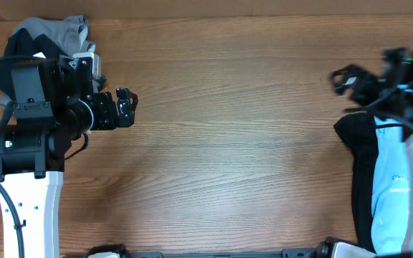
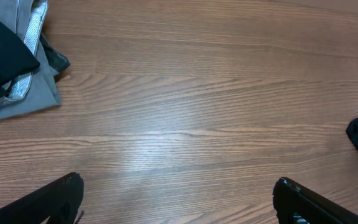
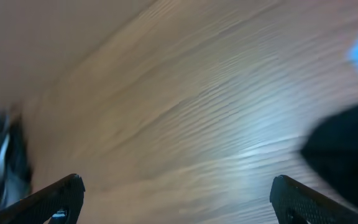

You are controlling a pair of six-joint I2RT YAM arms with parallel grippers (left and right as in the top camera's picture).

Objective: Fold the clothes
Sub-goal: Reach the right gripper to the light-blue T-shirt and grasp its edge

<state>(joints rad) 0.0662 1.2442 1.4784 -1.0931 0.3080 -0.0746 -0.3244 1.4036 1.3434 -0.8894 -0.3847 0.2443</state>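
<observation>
Wood counter [image 1: 235, 150] bare in the middle; grey-black pile [image 1: 56, 32] at far left corner, light blue shirt [image 1: 389, 183] against a black shirt [image 1: 357, 165] at right edge. Left pincer [image 1: 129, 107] and right pincer [image 1: 344, 77] both wide open, empty. Best: pinch one shirt's hem only, drag to centre, flatten first.

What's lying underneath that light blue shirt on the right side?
A black shirt sticks out beneath the light blue shirt. Whether anything else lies below is covered.
</observation>
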